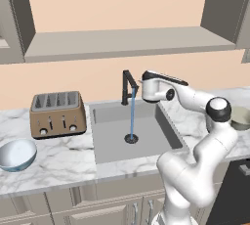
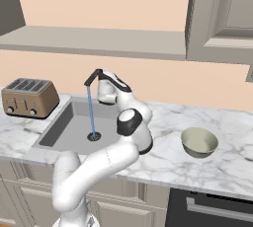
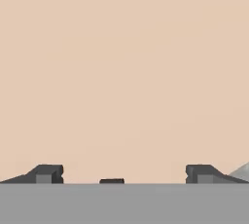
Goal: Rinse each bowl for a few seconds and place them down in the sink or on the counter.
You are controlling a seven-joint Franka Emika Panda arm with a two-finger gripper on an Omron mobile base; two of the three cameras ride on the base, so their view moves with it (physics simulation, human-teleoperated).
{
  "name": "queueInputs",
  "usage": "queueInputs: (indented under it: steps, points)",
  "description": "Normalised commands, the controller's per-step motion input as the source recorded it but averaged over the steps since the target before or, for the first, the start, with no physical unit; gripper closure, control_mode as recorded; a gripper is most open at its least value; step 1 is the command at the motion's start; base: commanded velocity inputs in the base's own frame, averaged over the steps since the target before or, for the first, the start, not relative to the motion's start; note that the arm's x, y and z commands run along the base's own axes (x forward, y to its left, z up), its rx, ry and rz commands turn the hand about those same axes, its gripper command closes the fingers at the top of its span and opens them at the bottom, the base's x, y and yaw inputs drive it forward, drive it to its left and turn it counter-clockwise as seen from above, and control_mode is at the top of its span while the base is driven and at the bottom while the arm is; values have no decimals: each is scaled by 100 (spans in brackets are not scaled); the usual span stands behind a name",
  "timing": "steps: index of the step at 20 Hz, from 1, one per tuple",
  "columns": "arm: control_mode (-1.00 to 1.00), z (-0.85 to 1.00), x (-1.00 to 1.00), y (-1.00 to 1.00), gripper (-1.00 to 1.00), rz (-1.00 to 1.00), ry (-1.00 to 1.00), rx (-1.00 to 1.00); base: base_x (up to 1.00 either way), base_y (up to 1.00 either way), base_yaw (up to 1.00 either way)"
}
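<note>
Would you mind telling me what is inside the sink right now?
Inside the sink there is only the round dark drain, with a blue stream of water from the black faucet falling onto it. The arm hides the basin's near right corner.

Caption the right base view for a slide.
Water runs from the faucet into the sink; olive bowl waits on the counter.

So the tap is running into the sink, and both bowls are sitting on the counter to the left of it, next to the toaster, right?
Not quite. The tap is running into the sink, but just the light blue bowl sits left, near the toaster. The olive-beige bowl stands on the counter right of the sink, as the right base view shows.
</note>
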Motion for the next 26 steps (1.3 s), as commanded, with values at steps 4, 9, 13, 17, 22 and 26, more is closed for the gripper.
queueInputs:
  steps: [4, 9, 13, 17, 22, 26]
  points:
    - [-100, 16, -77, -61, -100, 0, -8, 5, 0, 0, 0]
    - [-100, 30, -89, -24, -100, 0, 0, 5, 0, 0, 0]
    - [-100, 37, -91, -5, -100, -2, 4, 1, 0, 0, 0]
    - [-100, 42, -69, -10, -100, -5, 20, 2, 0, 0, 0]
    - [-100, 35, -40, -22, -100, -13, 31, 7, 0, 0, 0]
    - [-100, 50, -34, -30, -100, -17, 25, 7, 0, 0, 0]
